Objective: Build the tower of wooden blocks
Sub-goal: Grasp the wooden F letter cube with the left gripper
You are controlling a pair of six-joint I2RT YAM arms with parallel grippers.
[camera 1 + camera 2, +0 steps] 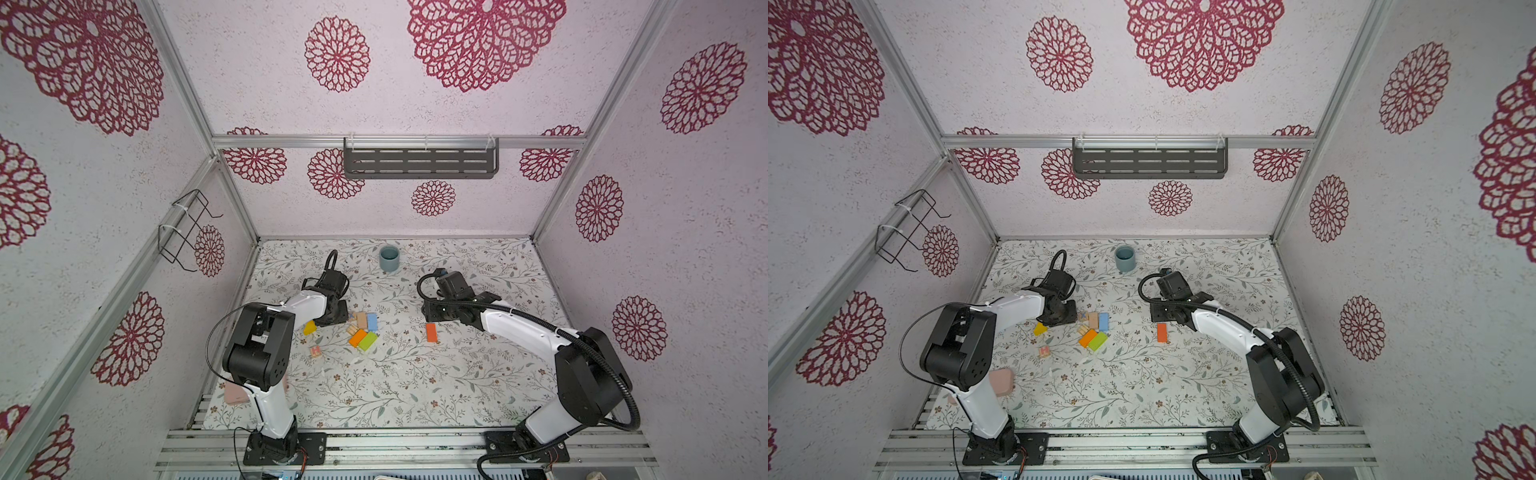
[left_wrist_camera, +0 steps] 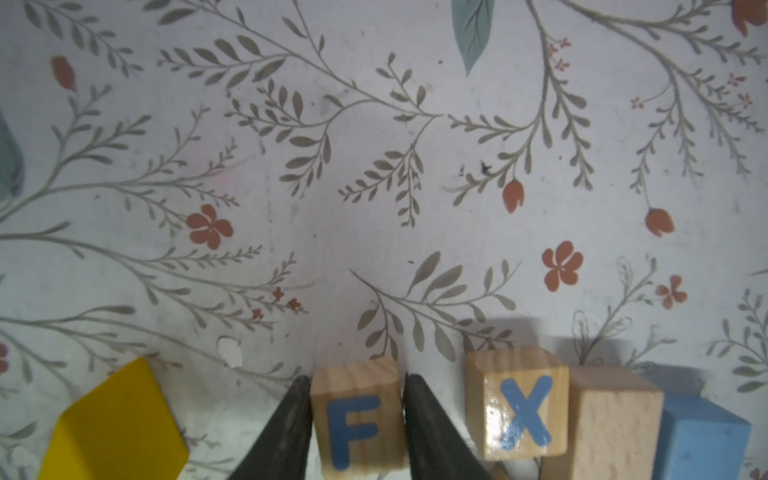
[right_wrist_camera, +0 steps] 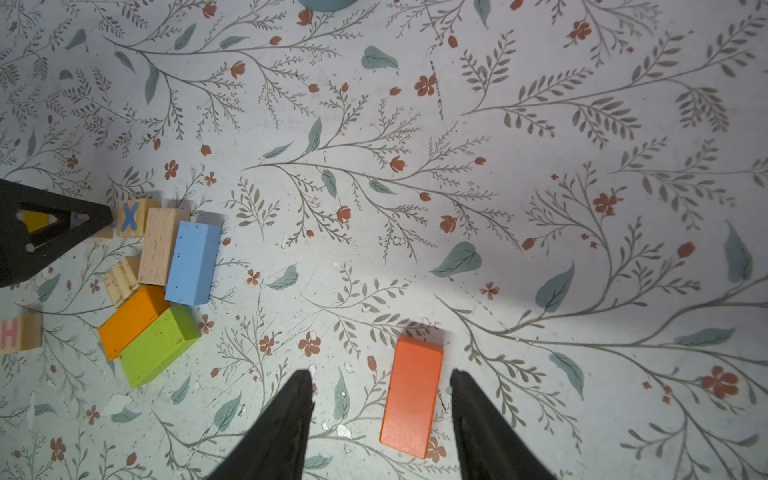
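Left gripper (image 2: 357, 379) pinches the F letter cube (image 2: 357, 419) on both sides, apparently on the floral table (image 1: 415, 395), just left of a cluster of loose wood blocks (image 1: 362, 337) mid-table. Right gripper (image 3: 381, 372), partly spread and empty, hovers near a red-orange block (image 3: 411, 399) lying alone to their right.

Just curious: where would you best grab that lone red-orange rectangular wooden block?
Probably from above, pinching the two long sides of the red-orange rectangular wooden block: it lies flat and alone, narrow across, and the open right gripper hovers nearby.
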